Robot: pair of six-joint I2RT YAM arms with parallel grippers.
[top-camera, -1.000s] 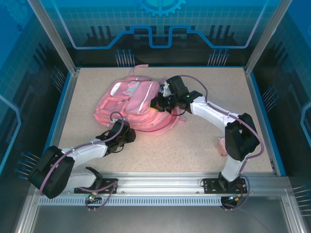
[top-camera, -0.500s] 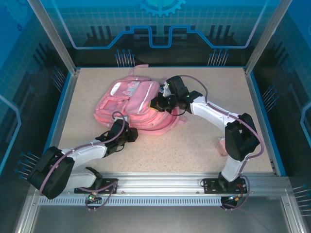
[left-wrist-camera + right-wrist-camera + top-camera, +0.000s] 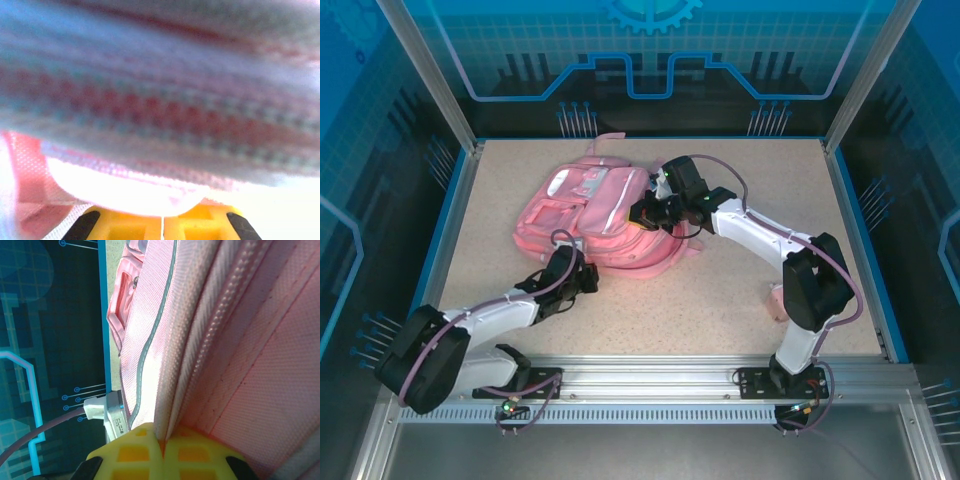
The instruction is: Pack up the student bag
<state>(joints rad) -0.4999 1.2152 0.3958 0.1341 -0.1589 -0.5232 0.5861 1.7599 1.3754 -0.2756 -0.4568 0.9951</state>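
From above we are seeing the student bag (image 3: pixel 605 215) lying flat on the speckled bench (image 3: pixel 740 290), nearer its far edge and left of the middle. Both arms are reaching to it, the left gripper (image 3: pixel 588 281) at the bag's near edge and the right gripper (image 3: pixel 642 212) at its right side. The left wrist view is giving us what the overhead cannot: yellow fingers (image 3: pixel 130 230) pressing together, nipping a blurred pink woven hem at their tips. At the right wrist, yellow fingers (image 3: pixel 135 450) are likewise meeting, clenching a fold of ribbed pink fabric beside a grey piped seam
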